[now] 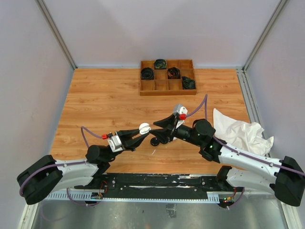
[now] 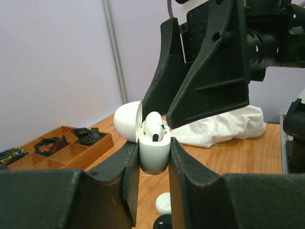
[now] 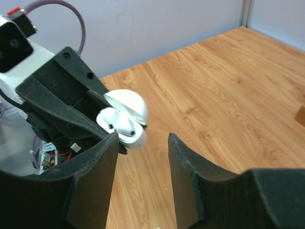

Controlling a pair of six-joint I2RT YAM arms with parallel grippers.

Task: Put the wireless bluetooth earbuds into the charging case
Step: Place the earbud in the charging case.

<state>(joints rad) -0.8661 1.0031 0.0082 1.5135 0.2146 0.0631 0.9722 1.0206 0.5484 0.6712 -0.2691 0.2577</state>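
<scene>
My left gripper [image 2: 154, 160] is shut on the body of a white charging case [image 2: 155, 152], held off the table with its lid [image 2: 127, 120] flipped open to the left. White earbuds [image 3: 119, 123] sit side by side in the case [image 3: 131, 133], dark ends up. My right gripper [image 3: 143, 143] stands open just beside the case, with nothing between its fingers [image 2: 214, 71]. In the top view the case [image 1: 144, 128] is near the table's middle front, the left gripper [image 1: 141, 133] to its left and the right gripper [image 1: 162, 129] to its right.
A wooden compartment tray [image 1: 167, 88] with rolled dark patterned cloths stands at the back. A crumpled white cloth [image 1: 240, 133] lies at the right. Under the case, a small white rounded piece [image 2: 163, 202] and a black one [image 1: 155, 141] rest on the table.
</scene>
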